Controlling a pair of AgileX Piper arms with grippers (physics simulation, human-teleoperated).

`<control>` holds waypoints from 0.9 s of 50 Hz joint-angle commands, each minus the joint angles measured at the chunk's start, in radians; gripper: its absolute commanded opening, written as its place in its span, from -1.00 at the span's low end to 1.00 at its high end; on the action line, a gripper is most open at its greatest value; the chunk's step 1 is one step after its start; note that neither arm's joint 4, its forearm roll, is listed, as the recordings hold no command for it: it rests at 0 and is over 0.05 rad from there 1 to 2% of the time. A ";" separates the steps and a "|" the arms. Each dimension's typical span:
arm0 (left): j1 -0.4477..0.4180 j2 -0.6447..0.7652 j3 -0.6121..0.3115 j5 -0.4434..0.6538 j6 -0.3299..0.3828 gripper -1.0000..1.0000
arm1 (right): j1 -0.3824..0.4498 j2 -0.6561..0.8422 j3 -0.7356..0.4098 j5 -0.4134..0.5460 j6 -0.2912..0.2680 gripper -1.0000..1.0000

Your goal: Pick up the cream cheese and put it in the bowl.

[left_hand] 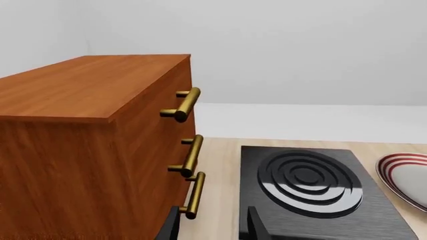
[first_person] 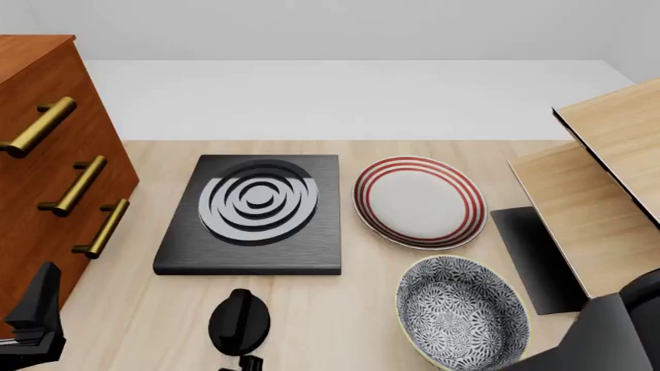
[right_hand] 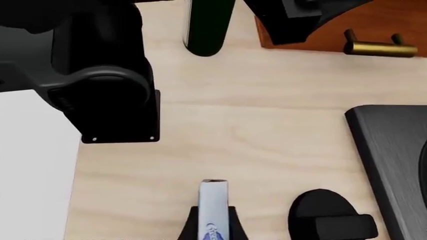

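**Cream cheese gripped; carry to the bowl outstanding**

Left wrist view: a wooden cabinet (left_hand: 87, 145) with brass handles (left_hand: 181, 106) is seen beside a black stove plate (left_hand: 313, 190) with concentric rings, and the edge of a red-ringed plate (left_hand: 407, 175) is caught at the side. Only the dark tips of the left gripper (left_hand: 212, 226) are shown, standing apart with nothing between them, so it is judged open and empty. No task object is seen here, and no writing.

Front view: the bowl (first_person: 462, 309), speckled inside, is found on the near right of the table, just in front of the red-ringed plate and right of the stove plate. It holds nothing. A black knob-like object (first_person: 240, 321) sits near the front edge. The cream cheese is not made out in this view (the right arm's bulk fills the lower right corner).

Right wrist view: the cream cheese (right_hand: 213, 207) is seen edge-on between the fingers of the right gripper (right_hand: 213, 227), which are closed against its two sides. A blue oval logo is visible on the box, but its lettering is too small to be read. Pale wood tabletop (right_hand: 267, 130) lies beyond it.

The step in hand is judged to be the grasp or early lift. What is called for next is a carry across to the bowl, the box brought over the opening and let go inside the rim.
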 commanded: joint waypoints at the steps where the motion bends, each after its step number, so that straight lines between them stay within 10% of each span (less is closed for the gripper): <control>1: -0.001 0.000 0.000 0.000 0.002 1.00 | -0.008 -0.042 0.019 0.030 -0.008 -1.00; 45: -0.045 0.000 0.000 -0.007 0.002 1.00 | -0.295 -0.724 0.168 0.243 0.062 -1.00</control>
